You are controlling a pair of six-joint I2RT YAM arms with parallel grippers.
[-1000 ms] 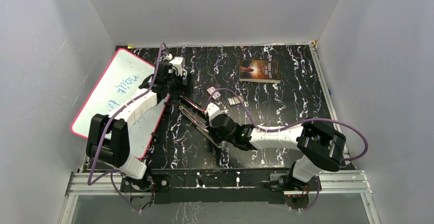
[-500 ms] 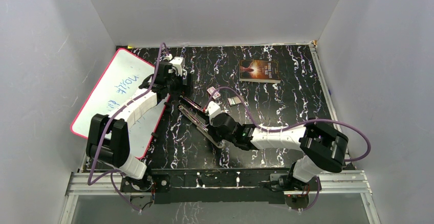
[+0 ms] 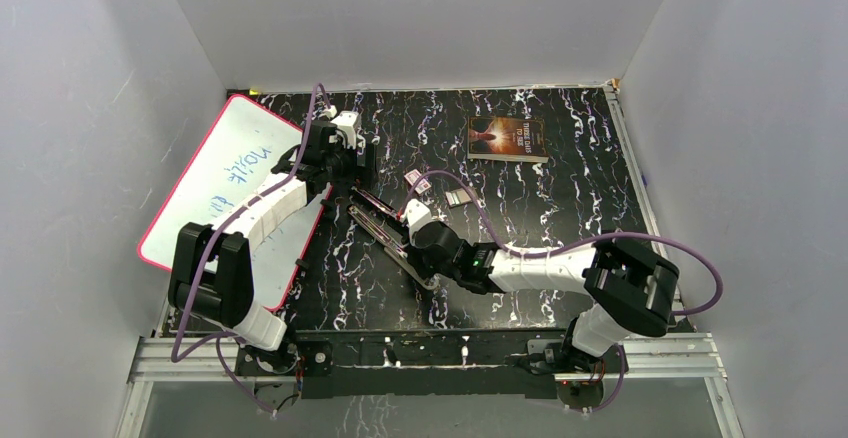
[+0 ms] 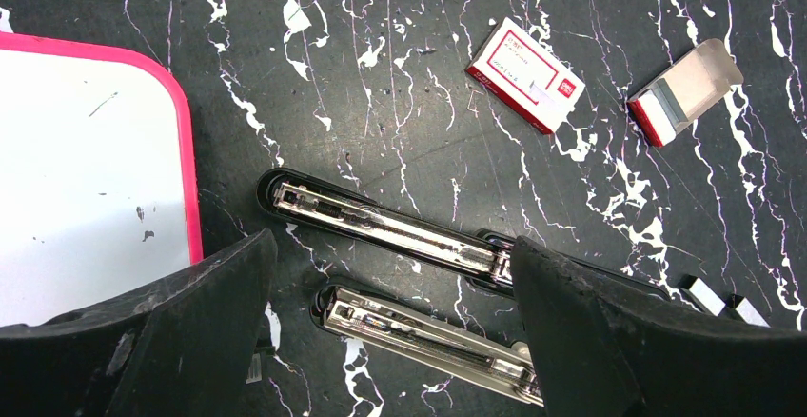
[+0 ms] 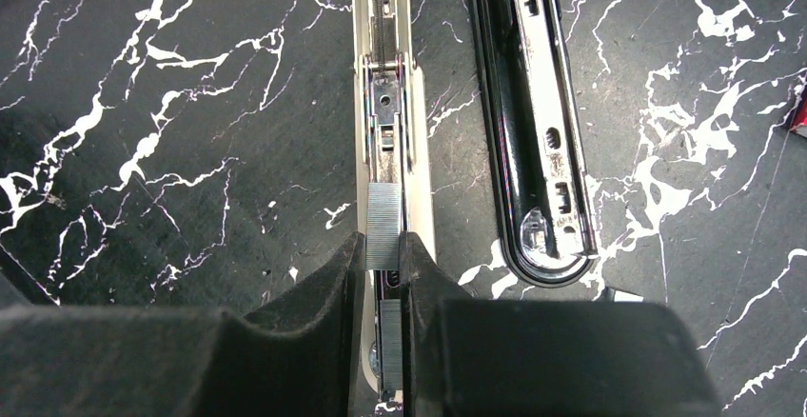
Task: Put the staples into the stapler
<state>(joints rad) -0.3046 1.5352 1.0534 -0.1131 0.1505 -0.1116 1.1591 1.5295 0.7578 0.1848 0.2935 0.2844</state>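
Note:
Two staplers (image 3: 385, 230), one beige and one black, lie opened flat side by side on the black marbled table. My right gripper (image 5: 383, 246) is shut on a short silvery strip of staples (image 5: 383, 227), held right over the beige stapler's channel near its end. A second strip (image 5: 391, 336) lies in the channel between my fingers. My left gripper (image 4: 395, 246) is open and empty above the staplers' other ends, its jaws spanning both. In the top view the right gripper (image 3: 415, 220) is at the middle of the beige stapler and the left gripper (image 3: 352, 173) at its far end.
A closed red-and-white staple box (image 4: 523, 74) and an open one (image 4: 683, 91) lie just beyond the staplers. A pink-rimmed whiteboard (image 3: 230, 173) lies at the left, under the left arm. A book (image 3: 507, 139) lies at the back.
My right gripper has hardly moved with the strip in it. The left arm has not moved.

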